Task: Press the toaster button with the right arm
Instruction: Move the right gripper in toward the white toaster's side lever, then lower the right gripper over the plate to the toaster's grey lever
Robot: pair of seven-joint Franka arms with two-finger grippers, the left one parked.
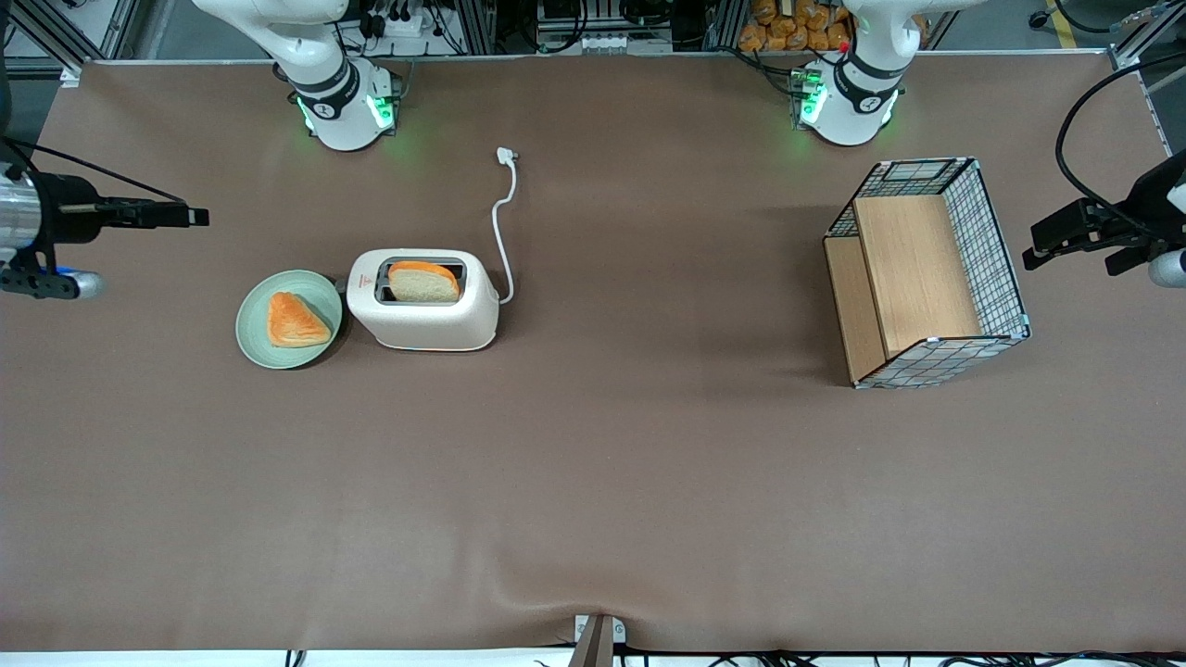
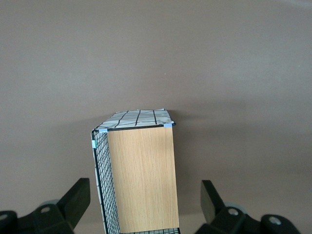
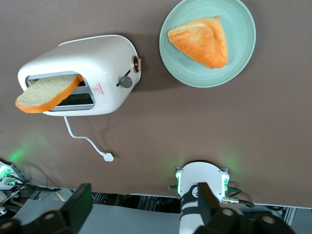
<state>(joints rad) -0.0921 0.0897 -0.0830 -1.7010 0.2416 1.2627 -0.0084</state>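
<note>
The toaster button (image 3: 138, 64) sticks out of the toaster (image 1: 424, 301) end facing the green plate (image 1: 255, 338) – apparently unpressed, since the bread slice (image 1: 423, 281) rides high in the slot. The toaster stands on the tabletop (image 1: 593, 482) just beside the plate. The end effector (image 3: 141, 207) hangs well apart toward the working arm's end, released, grasping nothing – the whole approach and press remain

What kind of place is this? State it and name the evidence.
Most likely a robotics lab bench staged as a kitchen. A toaster holding a bread slice and a green plate sit on a brown mat between two arm bases, with aluminium framing and cables along the edge. The gripper hovers open toward the working arm's end.
</note>
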